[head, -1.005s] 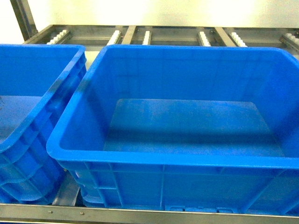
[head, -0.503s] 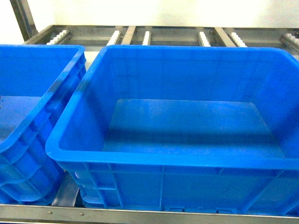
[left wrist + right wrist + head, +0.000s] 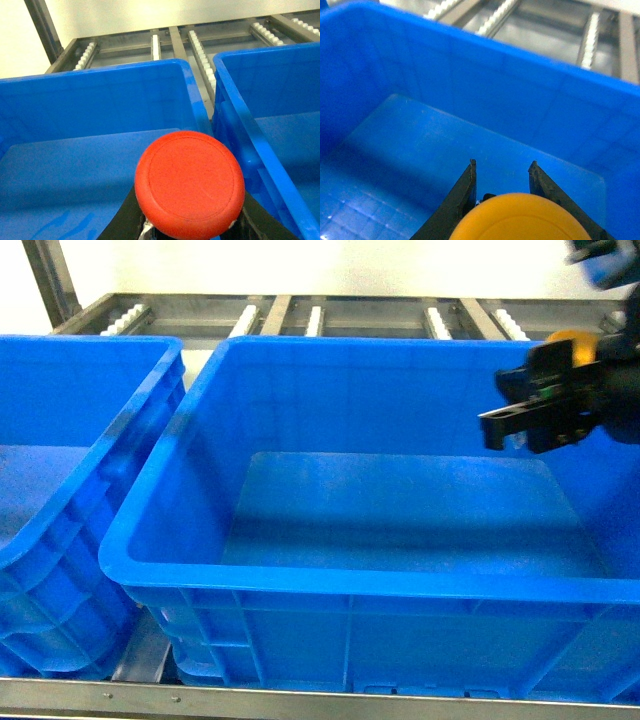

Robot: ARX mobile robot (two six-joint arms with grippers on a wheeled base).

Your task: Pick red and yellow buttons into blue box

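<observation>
Blue plastic fills the view: the blue box sits nearest, deep and thick-rimmed. Over its right side, above the floor, my right gripper clamps the yellow button between its black fingers. My left gripper grips the red button over a second blue crate left of the box. Beyond the box run metal roller rails.

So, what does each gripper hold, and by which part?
The left gripper holds the red button, the right gripper the yellow button. Each grips below the cap; the exact spot is hidden.
</observation>
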